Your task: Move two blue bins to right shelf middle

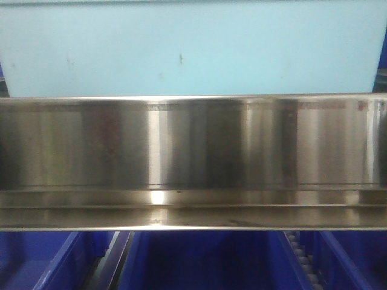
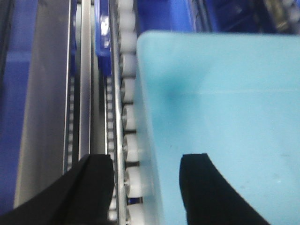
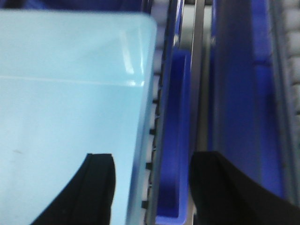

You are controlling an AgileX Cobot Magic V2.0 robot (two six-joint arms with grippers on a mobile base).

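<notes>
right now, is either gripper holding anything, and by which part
Nothing looks clamped. The left gripper and right gripper are both open, each straddling a side wall of the pale blue bin, one finger inside, one outside, gaps showing.

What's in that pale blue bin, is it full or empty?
Empty where visible: the pale blue bin shows only bare floor in both wrist views.

The left gripper [image 2: 146, 187] stands with jaws spread wide, its two black fingers [image 2: 93, 187] well apart and level. The right gripper [image 3: 151, 187] shows the same condition: jaws parted wide, black fingers level.
</notes>
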